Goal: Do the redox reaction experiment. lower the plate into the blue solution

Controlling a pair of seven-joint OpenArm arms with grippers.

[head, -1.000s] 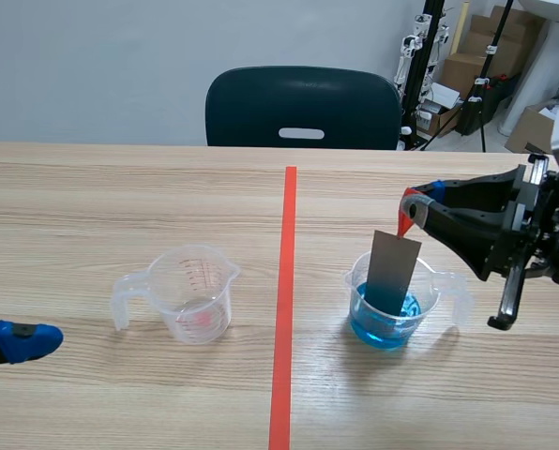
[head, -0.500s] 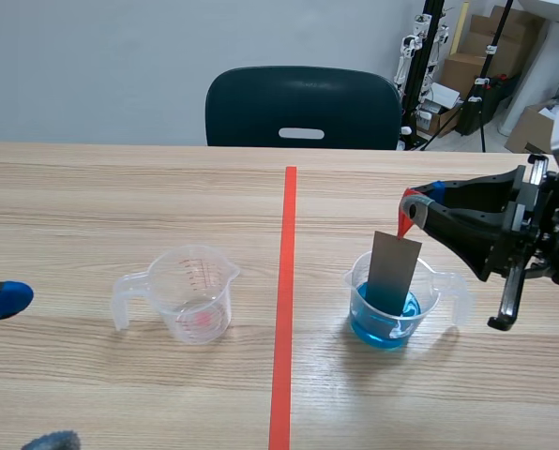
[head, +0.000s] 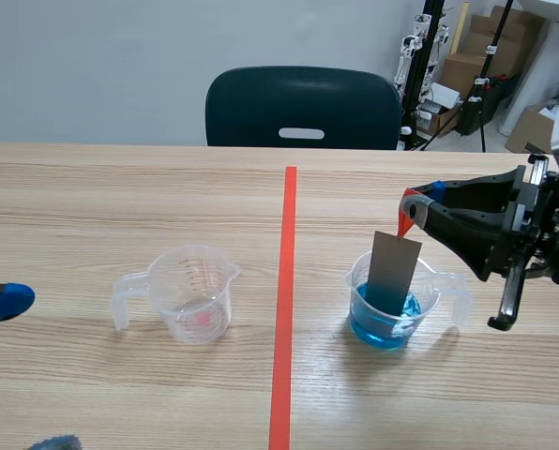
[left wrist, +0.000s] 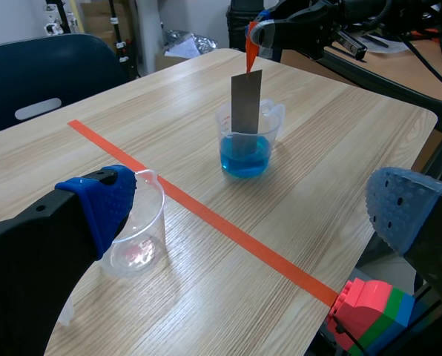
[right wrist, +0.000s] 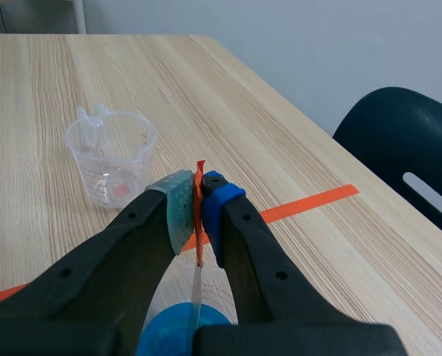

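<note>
Scene view
- Right hand (head: 411,202): comes in from the right, above and just behind the cup (head: 355,277); fingers pinched together on the red tab (head: 404,223) at the plate's top edge.
- Plate (head: 393,272): hangs straight below the hand, long axis near upright with a slight lean. The lower end is inside the cup and seems to reach the solution (head: 385,326); most of its length stands above the rim.
- Left hand (head: 26,373): low at the desk's (head: 92,187) near left edge, well apart from both cups, holding nothing.
- Empty cup (head: 193,291): across the tape line (head: 284,309), left of the filled one.

Left wrist view
- Left hand: fingers wide apart, nothing between them; the empty cup sits just ahead of one finger.
- Plate: far ahead, past the tape line, upright in the cup, with the right hand directly over it.

Right wrist view
- Right hand: both pads clamp the tab; the plate shows edge-on, dropping between the fingers toward the blue surface below.

Judgement
- Key relation: solution lies directly under the hand, in line with the plate's long axis, so the move is a plain vertical descent.
- Nearer arm: the right, already carrying the plate.
</note>
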